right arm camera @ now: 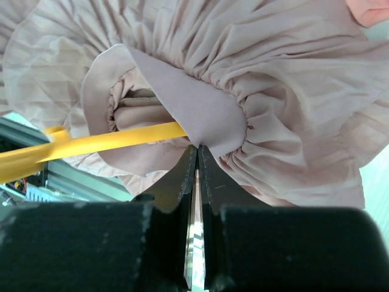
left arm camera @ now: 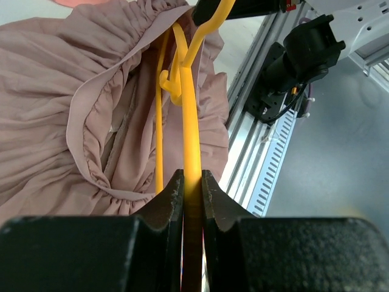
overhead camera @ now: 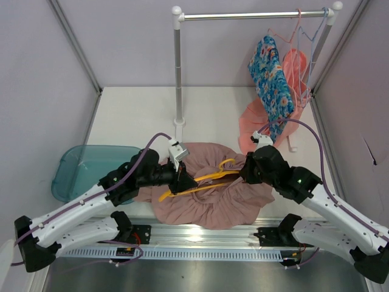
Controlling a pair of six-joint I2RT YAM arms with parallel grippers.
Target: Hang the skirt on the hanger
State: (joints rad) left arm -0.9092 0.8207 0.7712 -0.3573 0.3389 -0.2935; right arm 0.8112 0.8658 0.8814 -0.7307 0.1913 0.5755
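Skirt (overhead camera: 213,210) lies lower centre on the surface (overhead camera: 140,115); your left jaws clamp the hanger (left arm camera: 189,121), right jaws pinch the waistband (right arm camera: 200,109).

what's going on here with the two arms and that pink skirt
Two robot arms are fitting a dusty-pink skirt onto a yellow hanger on the table. The left claw is shut on the hanger's bar, and the right claw pinches the skirt's waistband. One hanger arm reaches into the waist opening; the skirt is not yet hanging on it.
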